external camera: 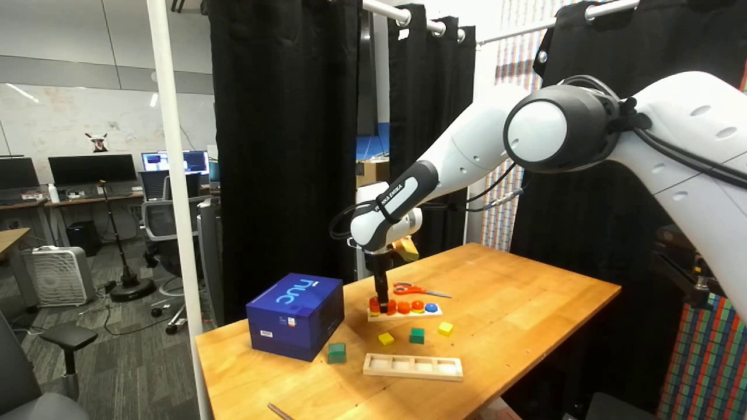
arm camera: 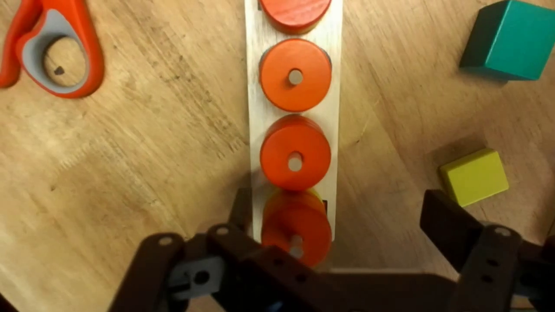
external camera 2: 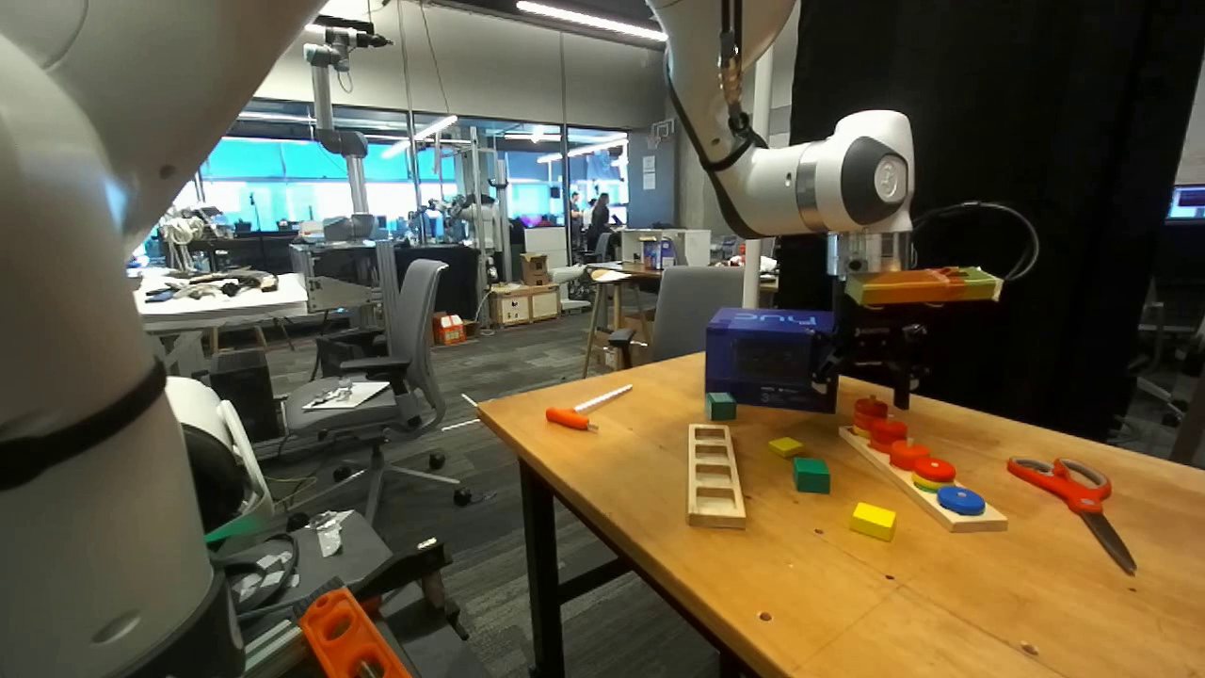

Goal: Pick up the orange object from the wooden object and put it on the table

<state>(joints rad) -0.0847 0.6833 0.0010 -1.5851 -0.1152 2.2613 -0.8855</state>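
Observation:
A light wooden base carries a row of pegs with discs; it lies on the honey-coloured wooden table. In the wrist view, an orange-red disc stack with yellow below stands at the near end. Beyond it are an orange-red stack, an orange disc and a red one. Which one is the orange object I cannot tell. My gripper is open and empty, with its fingers on either side of the base at the near-end stack; one finger linkage partly hides that stack. In an exterior view, the gripper is just above that end.
A blue box stands behind the gripper. Orange-handled scissors lie beside the base. Green blocks and yellow blocks, a wooden tray with compartments and an orange-handled screwdriver are on the table.

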